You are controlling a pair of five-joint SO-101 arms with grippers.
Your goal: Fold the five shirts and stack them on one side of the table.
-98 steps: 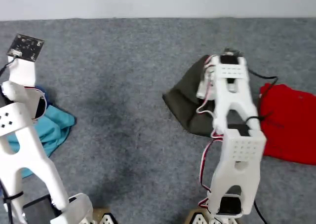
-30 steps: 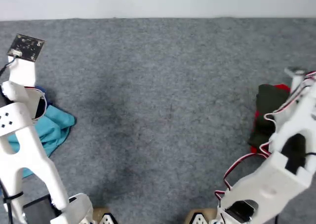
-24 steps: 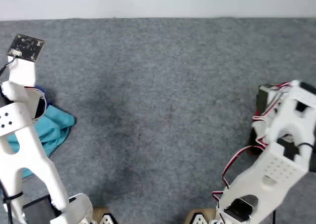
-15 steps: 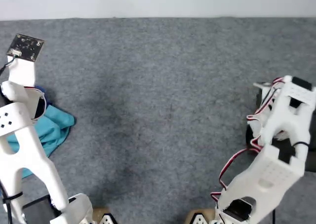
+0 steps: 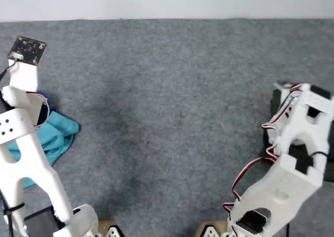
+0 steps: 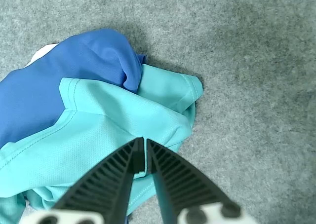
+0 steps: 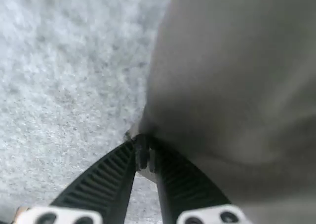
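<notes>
A teal shirt (image 6: pixel 98 130) lies crumpled at the table's left edge, with a blue shirt (image 6: pixel 54 86) partly under it and a bit of white cloth (image 6: pixel 44 51) behind. My left gripper (image 6: pixel 143 150) hangs shut well above the teal shirt (image 5: pixel 55 138). At the right edge lies a dark olive shirt (image 5: pixel 275 105), largely hidden under the right arm (image 5: pixel 300 132). My right gripper (image 7: pixel 143 147) is shut on the edge of this olive shirt (image 7: pixel 232 86), low over the grey table cover.
Grey felt (image 5: pixel 167 91) covers the table, wide and bare between the two arms. The left arm (image 5: pixel 26 143) stands over the left pile. A pale wall runs along the table's far edge.
The right arm has dragged the dark olive shirt from mid-table to the right edge, over the red shirt, and is still moving. The left arm has kept still.
</notes>
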